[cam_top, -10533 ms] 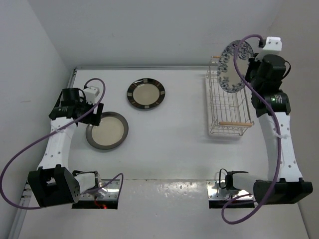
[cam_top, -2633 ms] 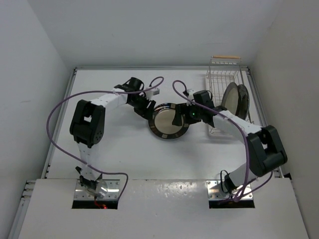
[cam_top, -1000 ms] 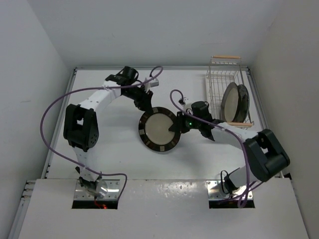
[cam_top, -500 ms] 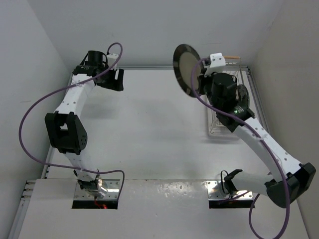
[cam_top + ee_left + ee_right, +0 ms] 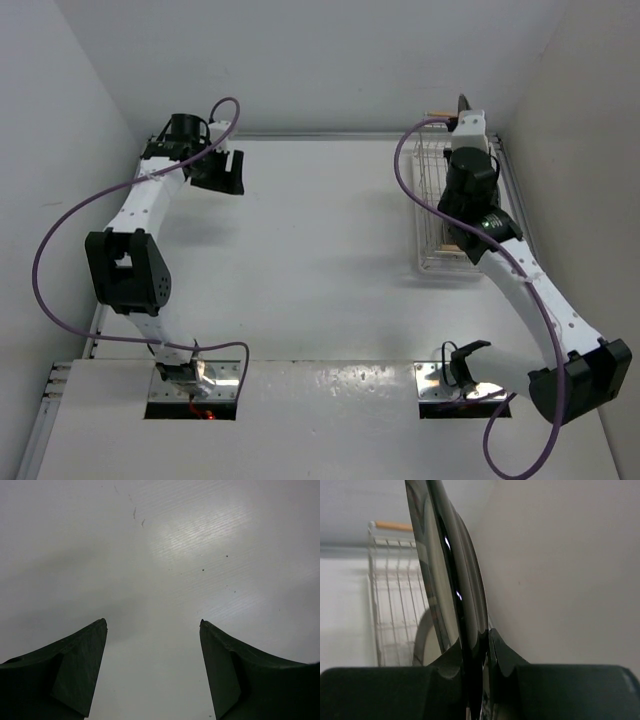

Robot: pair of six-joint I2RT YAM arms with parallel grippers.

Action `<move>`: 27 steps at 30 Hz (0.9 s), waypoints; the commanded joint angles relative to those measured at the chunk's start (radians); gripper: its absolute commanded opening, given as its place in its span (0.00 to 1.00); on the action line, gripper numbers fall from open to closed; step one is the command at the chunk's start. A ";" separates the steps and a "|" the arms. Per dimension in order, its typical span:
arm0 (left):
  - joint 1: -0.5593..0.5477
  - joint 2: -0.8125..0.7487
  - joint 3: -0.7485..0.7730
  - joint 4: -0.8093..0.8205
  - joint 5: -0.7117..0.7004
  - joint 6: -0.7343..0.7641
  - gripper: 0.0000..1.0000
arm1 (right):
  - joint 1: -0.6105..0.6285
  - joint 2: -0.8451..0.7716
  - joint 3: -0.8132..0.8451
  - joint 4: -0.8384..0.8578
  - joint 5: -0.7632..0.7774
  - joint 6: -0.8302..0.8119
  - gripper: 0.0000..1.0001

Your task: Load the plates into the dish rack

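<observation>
we saw the right end effector (image 5: 476,652) clamped on the rim of a dark-rimmed plate (image 5: 445,570), upright and edge-on above the far end of the dish rack (image 5: 437,215), another plate (image 5: 422,640) standing inside, the left end effector (image 5: 152,621) spread wide over the desk (image 5: 175,540)

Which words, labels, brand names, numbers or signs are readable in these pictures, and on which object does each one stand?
None: no readable text, number or sign shows in any view.
Checked and found blank: the dark-rimmed round plate, the white wire dish rack and the white table.
</observation>
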 commanded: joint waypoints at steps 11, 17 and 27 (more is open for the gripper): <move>0.018 -0.068 -0.029 0.031 0.027 -0.012 0.79 | -0.012 -0.131 -0.147 -0.030 -0.022 0.301 0.00; 0.018 -0.068 -0.029 0.031 0.036 -0.012 0.79 | -0.030 -0.106 -0.122 -0.095 -0.074 0.372 0.00; 0.018 -0.068 -0.039 0.031 0.036 -0.012 0.79 | -0.070 -0.016 -0.159 -0.207 -0.137 0.534 0.00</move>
